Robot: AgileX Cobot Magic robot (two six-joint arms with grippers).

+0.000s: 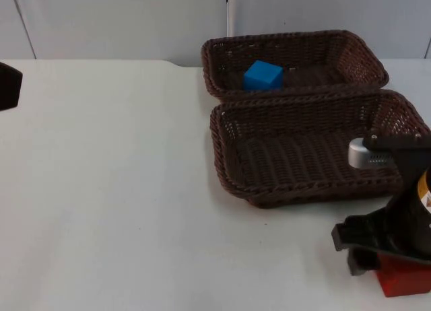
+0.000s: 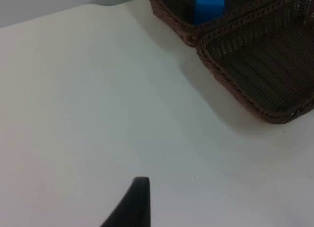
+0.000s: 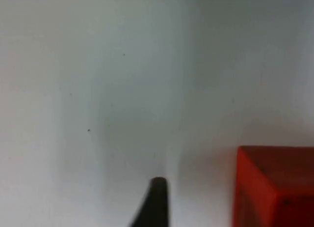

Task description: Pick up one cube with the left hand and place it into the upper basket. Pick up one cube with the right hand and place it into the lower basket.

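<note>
A blue cube (image 1: 262,75) lies in the upper brown wicker basket (image 1: 363,58); it also shows in the left wrist view (image 2: 210,6). The lower basket (image 1: 232,156) holds nothing. On the table at the near right a red cube (image 1: 404,281) rests under my right gripper (image 1: 389,270), which is open and low around it. In the right wrist view the red cube (image 3: 274,187) sits a little apart from the black fingertip (image 3: 156,202). My left arm (image 1: 8,85) waits at the far left edge, its gripper (image 2: 133,205) above bare table.
The two baskets stand side by side, touching, at the back right, with the lower basket's near rim (image 2: 274,116) close to the right arm. White table stretches left of them. The grey partition wall (image 1: 121,21) closes the far edge.
</note>
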